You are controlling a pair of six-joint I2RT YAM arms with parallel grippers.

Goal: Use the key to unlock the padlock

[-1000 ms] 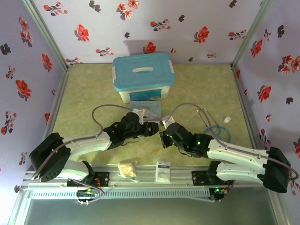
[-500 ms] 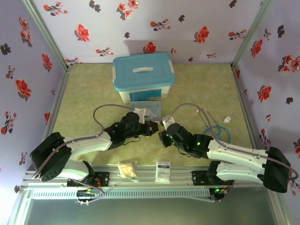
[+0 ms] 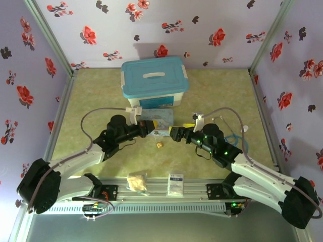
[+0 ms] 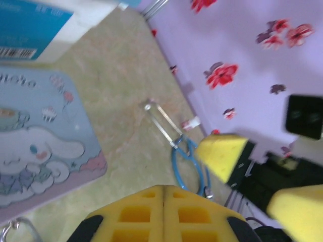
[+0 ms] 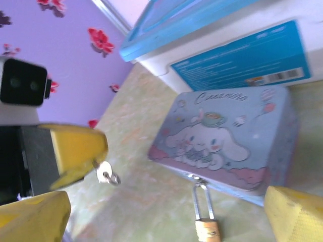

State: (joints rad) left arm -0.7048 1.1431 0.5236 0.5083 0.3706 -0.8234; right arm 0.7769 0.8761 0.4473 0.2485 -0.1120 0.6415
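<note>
Tiny brass padlock with thin silver shackle (image 5: 207,230) is found hanging from clasp of pastel cartoon tin (image 5: 227,136). Small grey metal key (image 5: 105,173) is pinched in clenched left gripper (image 4: 164,194). Right gripper (image 3: 174,134) is spread, empty. Judged: insertion not begun; key is to be passed to right gripper first.

A cursive word beginning "Cinnamo" runs across the lid of the cartoon tin (image 5: 227,143) on the worktop. The storage box (image 5: 202,43) behind it carries a blue label (image 5: 237,58) with a barcode (image 5: 280,76); its fine print is too small to read.
</note>
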